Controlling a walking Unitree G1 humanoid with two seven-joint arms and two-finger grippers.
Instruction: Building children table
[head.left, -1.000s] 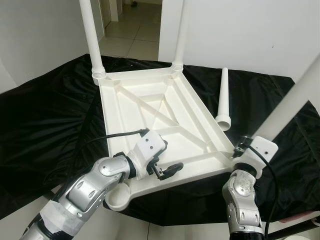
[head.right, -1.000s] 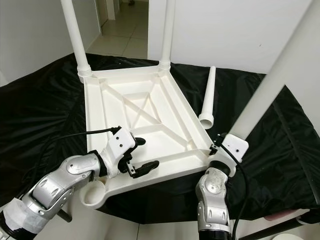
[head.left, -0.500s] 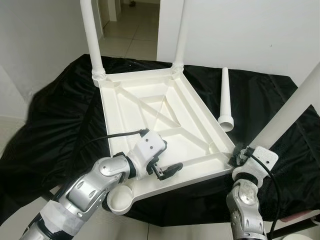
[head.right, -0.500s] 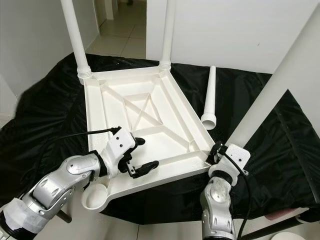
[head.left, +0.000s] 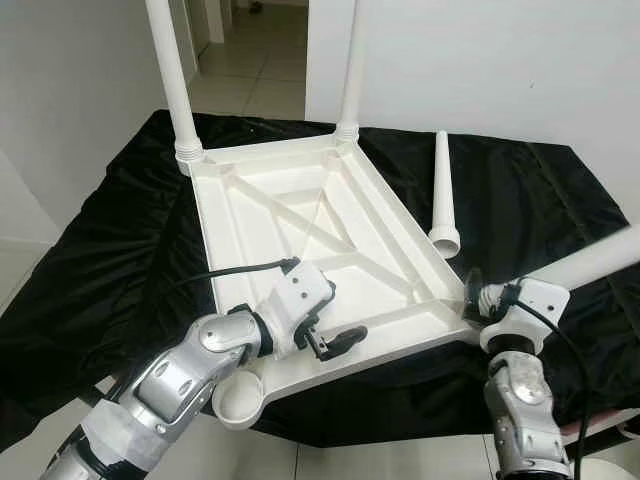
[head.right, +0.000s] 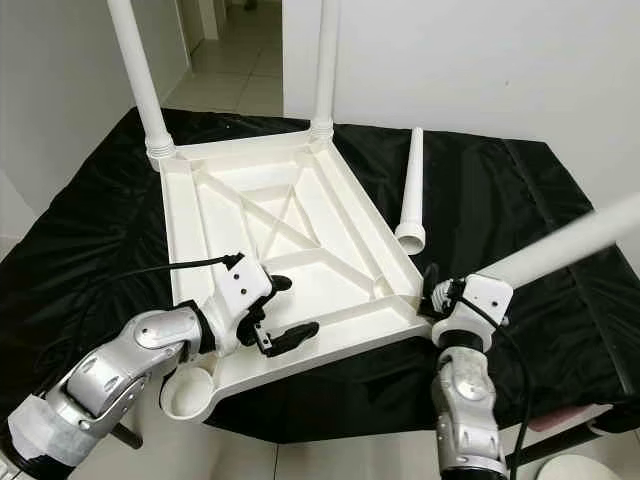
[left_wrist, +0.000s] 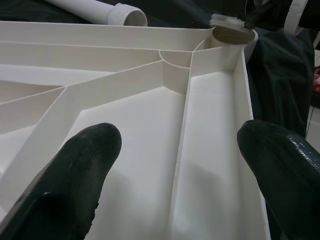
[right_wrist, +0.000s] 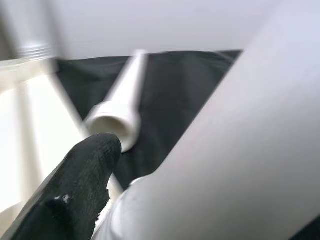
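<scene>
The right gripper (head.right: 447, 296) is clamped around the threaded end of a white table leg (head.right: 560, 247), holding it steeply tilted so that the leg slants up and away to the robot's right while its lower end sits just beside the near right corner socket (left_wrist: 231, 41) of the tabletop; the pictures do not settle whether the thread is seated in the socket. The left gripper (head.left: 322, 338) hovers with its two black fingers (left_wrist: 80, 175) spread wide over the near rim of the upturned white tabletop (head.left: 300, 225), one finger on either side of a rib, gripping nothing. The tabletop lies underside up on a black cloth (head.left: 100, 230) that covers the table, its ribs forming a cross in the middle. Two legs (head.left: 168, 75) stand upright in the two far corners. The near left corner socket (head.left: 238, 402) is empty. A fourth, loose leg (head.left: 443, 195) lies flat on the cloth just beside the tabletop's right edge.
</scene>
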